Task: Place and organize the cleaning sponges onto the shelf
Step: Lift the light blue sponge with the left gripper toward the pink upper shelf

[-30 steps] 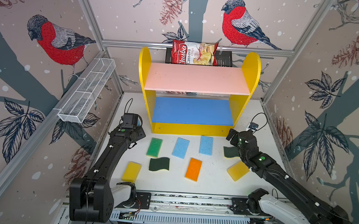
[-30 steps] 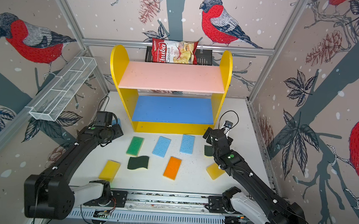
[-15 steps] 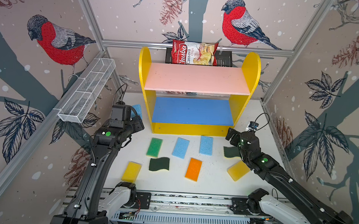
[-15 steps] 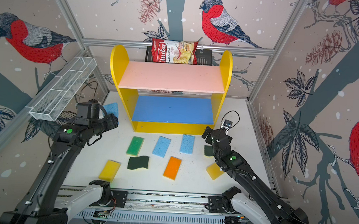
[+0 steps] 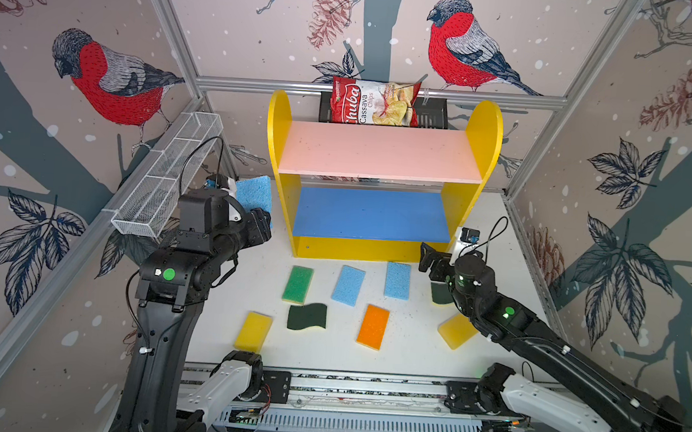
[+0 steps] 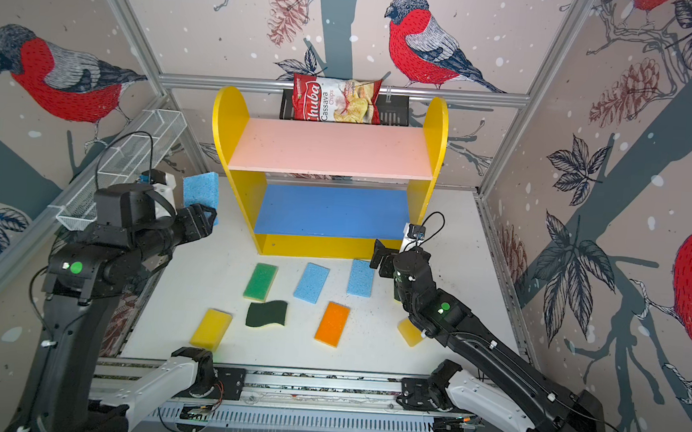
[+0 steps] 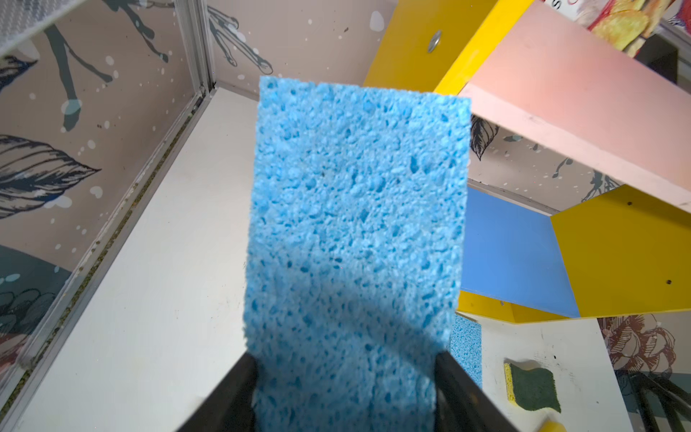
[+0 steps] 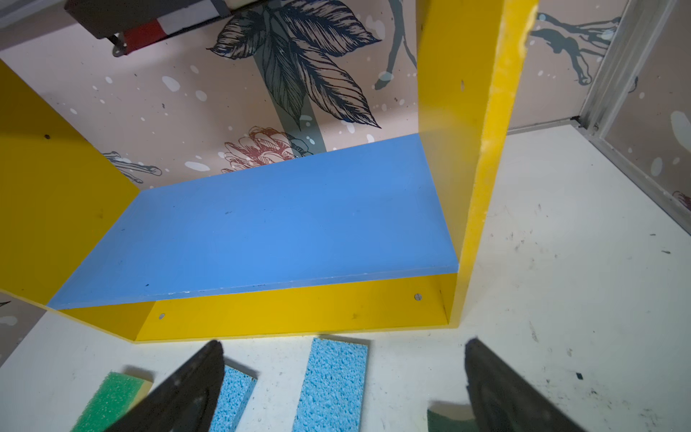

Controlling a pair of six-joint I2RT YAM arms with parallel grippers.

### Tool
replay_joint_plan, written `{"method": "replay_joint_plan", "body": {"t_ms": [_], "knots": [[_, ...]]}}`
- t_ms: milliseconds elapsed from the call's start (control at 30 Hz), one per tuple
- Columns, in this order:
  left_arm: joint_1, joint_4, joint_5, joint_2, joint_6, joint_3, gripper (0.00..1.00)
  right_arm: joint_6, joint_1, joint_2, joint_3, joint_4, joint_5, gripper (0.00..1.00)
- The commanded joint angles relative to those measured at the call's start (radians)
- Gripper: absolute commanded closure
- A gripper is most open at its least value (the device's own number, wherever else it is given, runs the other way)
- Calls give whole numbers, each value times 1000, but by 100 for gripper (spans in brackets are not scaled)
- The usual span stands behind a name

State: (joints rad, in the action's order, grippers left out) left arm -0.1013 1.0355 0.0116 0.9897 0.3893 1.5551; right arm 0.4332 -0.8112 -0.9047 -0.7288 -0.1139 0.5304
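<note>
The white tabletop fills the floor of the cell, and the shelf stands at its far middle, with yellow round-topped sides, a pink upper board, a blue middle board and a yellow base. A white wire mesh basket hangs along the left wall, and a red chips bag sits in a black rack on the far wall behind the shelf. The left end effector is raised just left of the shelf's left side and is clamped on the near end of a held light blue sponge, which sticks out toward the far wall; the left wrist view shows this sponge pinched between the two fingers. The right end effector hangs low near the shelf's near right corner with its jaws spread wide and nothing between them. The other sponges lie flat on the tabletop, near of the shelf. In the far row, left to right, are a green-topped sponge, a middle light blue sponge and a right light blue sponge. Nearer lie a left yellow sponge, a wavy dark green sponge and an orange-topped sponge. On the right, a second dark green sponge and a right yellow sponge are partly hidden by the right arm.
</note>
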Motion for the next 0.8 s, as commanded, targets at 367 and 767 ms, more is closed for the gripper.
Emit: {"method": "replay_joint_plan", "body": {"t_ms": [367,767], "knots": [[-4,-10,163,166,-107,264,35,-51,-86,-28,-70,2,57,1],[-85,-50,194,379,-144,507,35,-77,-95,-54,-112,5,59,0]]}}
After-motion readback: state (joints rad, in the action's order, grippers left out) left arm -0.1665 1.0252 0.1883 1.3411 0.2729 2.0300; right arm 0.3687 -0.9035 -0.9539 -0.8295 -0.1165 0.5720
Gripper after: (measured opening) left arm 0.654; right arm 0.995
